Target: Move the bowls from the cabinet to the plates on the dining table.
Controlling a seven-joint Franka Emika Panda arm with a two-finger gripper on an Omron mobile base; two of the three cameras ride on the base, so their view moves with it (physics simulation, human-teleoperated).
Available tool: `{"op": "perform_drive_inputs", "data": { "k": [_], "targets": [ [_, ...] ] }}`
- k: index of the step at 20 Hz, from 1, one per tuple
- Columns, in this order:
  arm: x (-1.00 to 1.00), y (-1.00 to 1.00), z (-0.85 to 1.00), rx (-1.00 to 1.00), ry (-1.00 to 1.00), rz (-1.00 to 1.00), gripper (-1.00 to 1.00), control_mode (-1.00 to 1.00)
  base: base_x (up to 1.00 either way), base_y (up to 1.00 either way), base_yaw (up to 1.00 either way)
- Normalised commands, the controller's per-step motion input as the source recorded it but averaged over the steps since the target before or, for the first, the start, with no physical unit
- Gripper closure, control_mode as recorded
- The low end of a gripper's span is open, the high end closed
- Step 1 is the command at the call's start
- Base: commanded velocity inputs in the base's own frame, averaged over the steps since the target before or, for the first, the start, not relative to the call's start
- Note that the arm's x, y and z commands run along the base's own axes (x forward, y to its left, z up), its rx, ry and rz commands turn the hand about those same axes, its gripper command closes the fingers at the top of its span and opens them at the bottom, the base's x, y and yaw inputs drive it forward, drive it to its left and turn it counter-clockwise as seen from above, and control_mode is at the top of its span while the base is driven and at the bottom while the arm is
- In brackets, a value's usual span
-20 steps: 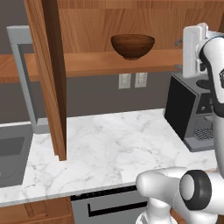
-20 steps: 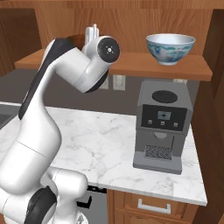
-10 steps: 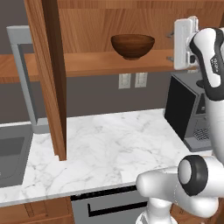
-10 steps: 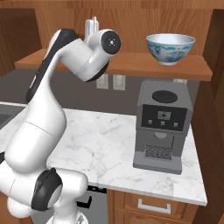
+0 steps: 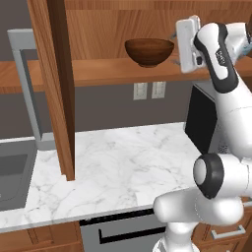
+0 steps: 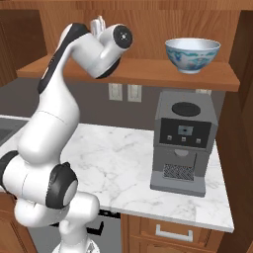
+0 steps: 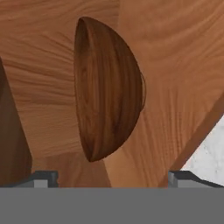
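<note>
The dark brown wooden bowl [image 5: 149,51] stands on the shelf of the open cabinet [image 5: 98,72]. My gripper [image 5: 173,38] hovers just right of it at shelf height, not touching it. In the hand view the brown bowl [image 7: 107,92] appears rolled on its side, a short way ahead of my gripper [image 7: 111,179], whose fingertips [image 7: 41,178] stand wide apart with nothing between them. The white bowl with blue patterning [image 6: 192,53] sits farther right on the same shelf [image 6: 138,74], well away from my gripper [image 6: 97,22]. The plates and the dining table are out of view.
An open cabinet door [image 5: 54,83] hangs down at the left over the marble counter [image 5: 118,162]. A black-and-grey coffee machine [image 6: 183,143] stands on the counter below the white bowl. A sink [image 5: 12,172] lies at the far left.
My arm has swung the hand to the left along the shelf, closer to the brown bowl. The jaws have stayed open and both bowls are unmoved.
</note>
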Motion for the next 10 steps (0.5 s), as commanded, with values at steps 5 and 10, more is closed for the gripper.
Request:
{"op": "perform_drive_inputs", "data": {
  "k": [5, 10],
  "targets": [
    [0.56, 0.21, 0.0, -0.15, 0.0, 0.08, -1.0, -1.0, 0.0, 0.0, 0.0],
    [0.17, 0.01, 0.0, -0.1, 0.01, 0.02, -1.0, -1.0, 0.0, 0.0, 0.0]
  ]
}}
